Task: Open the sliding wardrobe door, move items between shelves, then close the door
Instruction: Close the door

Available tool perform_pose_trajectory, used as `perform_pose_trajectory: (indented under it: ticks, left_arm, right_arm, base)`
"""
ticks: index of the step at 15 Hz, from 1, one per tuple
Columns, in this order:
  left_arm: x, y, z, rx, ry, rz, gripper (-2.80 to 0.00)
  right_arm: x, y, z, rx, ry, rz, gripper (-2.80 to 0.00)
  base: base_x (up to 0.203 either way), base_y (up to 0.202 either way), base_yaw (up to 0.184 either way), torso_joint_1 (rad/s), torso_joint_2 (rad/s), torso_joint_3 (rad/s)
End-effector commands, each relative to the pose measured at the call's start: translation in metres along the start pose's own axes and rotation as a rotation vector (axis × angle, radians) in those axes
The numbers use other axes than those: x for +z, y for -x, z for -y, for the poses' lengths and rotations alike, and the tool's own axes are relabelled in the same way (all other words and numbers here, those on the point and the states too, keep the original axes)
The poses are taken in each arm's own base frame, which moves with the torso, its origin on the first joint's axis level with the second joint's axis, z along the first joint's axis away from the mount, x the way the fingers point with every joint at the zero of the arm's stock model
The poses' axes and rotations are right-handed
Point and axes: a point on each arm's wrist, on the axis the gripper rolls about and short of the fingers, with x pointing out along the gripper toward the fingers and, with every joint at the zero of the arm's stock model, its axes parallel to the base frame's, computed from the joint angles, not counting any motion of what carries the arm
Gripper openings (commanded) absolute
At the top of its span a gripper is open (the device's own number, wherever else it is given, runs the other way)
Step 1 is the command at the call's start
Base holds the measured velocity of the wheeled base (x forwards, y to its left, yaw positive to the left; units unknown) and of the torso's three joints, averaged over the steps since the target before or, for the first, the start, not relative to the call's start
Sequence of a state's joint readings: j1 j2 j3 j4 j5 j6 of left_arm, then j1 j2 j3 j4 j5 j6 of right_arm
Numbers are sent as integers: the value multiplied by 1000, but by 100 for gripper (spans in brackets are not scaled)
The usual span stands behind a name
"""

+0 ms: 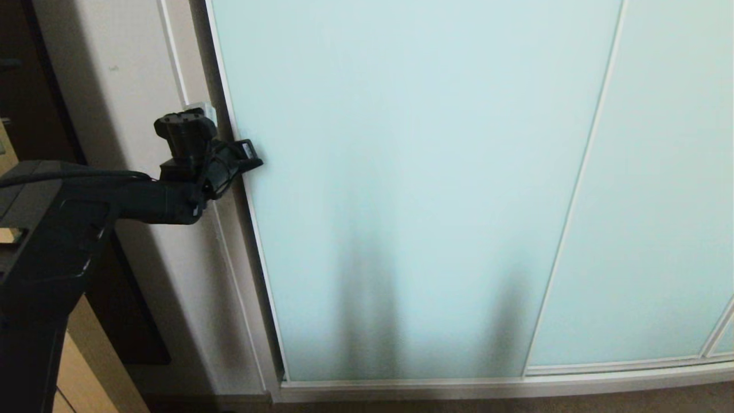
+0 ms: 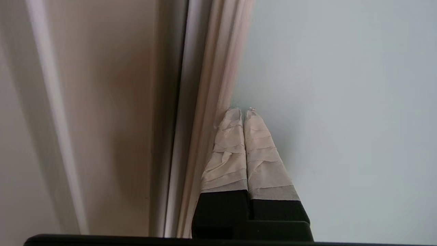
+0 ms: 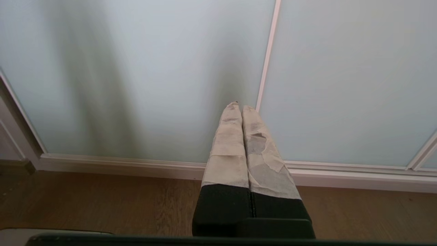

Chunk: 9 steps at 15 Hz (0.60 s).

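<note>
Head view: the sliding wardrobe door [image 1: 413, 189] is standing fully closed, its frosted aqua panel filling most of the scene, and its thin pale frame is meeting the off-white side post [image 1: 132, 103] just to its left. The left end effector [image 1: 249, 154] is reaching in from that side and sitting at the door's left edge, about halfway up the visible panel; I judge it is being placed there because that edge is the only ridge a closed tool can push against to slide the panel aside. A second glass panel [image 1: 659, 189] is lying to the right of the door. No shelves or folded items are showing, since the door is hiding the compartment behind it.

Left wrist view: the left end effector's taped fingers [image 2: 235, 150] are pressed together with nothing between them, their tips resting in the corner where the door's frame [image 2: 218, 68] is meeting the glass. Whether they are truly bearing on the frame cannot be told.

Right wrist view: the right end effector [image 3: 240, 107] is also closed and empty, hanging low before the door's lower part, above the wooden floor [image 3: 102, 201], apparently parked while the other arm is working.
</note>
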<state>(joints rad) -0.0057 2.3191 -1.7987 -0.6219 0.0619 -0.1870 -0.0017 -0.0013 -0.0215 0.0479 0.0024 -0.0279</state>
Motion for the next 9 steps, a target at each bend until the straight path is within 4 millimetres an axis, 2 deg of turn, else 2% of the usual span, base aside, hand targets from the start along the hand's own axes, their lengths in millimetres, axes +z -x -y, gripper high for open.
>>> perform_pose_trajectory:
  ticks: [1,3,6,9]
  left_arm:
    - [4,5,0,-2,4,0,-280]
    - [12,16,3,-23,8,-10,-280]
    - [39,40,13,-62,18,12,-280]
    - [64,73,26,-91,22,29,-280]
  right_arm:
    - [0,0,0,1,1,-1,-280]
    - [0,0,0,1,1,-2,-280]
    - [0,0,0,1,0,-1,-280]
    - [0,0,0,1,1,-2,-280]
  base:
    - [0,0,0,0,0,0]
    - [0,0,0,0,0,0]
    - [0,0,0,0,0,0]
    - [0,0,0,0,0,0]
